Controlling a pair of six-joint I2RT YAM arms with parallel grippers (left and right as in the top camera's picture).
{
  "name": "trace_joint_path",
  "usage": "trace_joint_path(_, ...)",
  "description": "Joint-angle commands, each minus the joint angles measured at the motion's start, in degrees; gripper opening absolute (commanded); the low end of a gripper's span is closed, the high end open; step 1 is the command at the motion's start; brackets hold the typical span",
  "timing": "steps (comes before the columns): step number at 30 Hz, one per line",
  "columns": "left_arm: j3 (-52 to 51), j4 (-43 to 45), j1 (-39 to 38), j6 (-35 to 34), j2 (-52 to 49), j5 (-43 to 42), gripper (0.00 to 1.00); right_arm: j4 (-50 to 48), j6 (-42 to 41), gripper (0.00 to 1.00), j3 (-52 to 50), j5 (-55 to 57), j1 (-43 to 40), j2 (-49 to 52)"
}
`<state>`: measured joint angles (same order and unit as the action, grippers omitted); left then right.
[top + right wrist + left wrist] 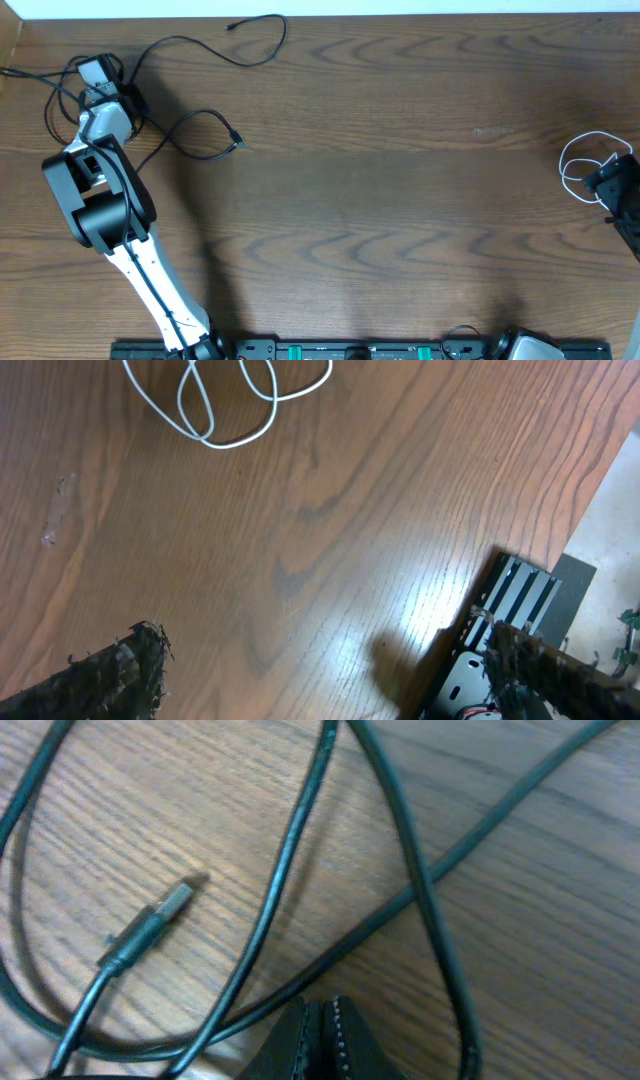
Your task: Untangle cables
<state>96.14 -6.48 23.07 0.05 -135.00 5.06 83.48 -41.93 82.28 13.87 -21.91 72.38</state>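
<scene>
The white cable [215, 442] lies alone beyond the right gripper [325, 655], jaws apart. The black cables [420, 885] cross just ahead of the left gripper [325, 1035], jaws together and empty. Most untangling remains.

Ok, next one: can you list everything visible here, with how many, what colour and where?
thin black cables: at least two, exact count unclear; black; crossing in loops at the table's far-left corner
silver-tipped plug: one in the left wrist view; on a black cable's end, lying on the wood
thin white cable: one; white; looped at the right edge
wooden table: one; brown
black rail: one; along the near edge
left gripper: one; black; shut, over the black cables
right gripper: one; black; open, beside the white cable
</scene>
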Motion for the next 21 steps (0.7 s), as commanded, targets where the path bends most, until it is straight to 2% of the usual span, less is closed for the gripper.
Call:
trace_joint_path(1, 0.00, -2.43, 0.92, 0.59, 0.70, 4.90, 0.08, 0.09, -0.87, 0.99, 0.04, 0.55, -0.28, -0.09)
trace_joint_path(4, 0.00, -4.57, 1.33, 0.59, 2.19, 8.74, 0.08, 0.09, -0.87, 0.99, 0.04, 0.55, -0.28, -0.09)
trace_joint_path(16, 0.00, -16.70, 5.44, 0.55, 4.70, 9.90, 0.08, 0.09, -0.87, 0.99, 0.04, 0.55, -0.28, -0.09)
trace_joint_path(21, 0.00, -19.67, 7.17, 0.13, 5.70, 14.80, 0.07, 0.09, -0.87, 0.99, 0.04, 0.55, -0.28, -0.09)
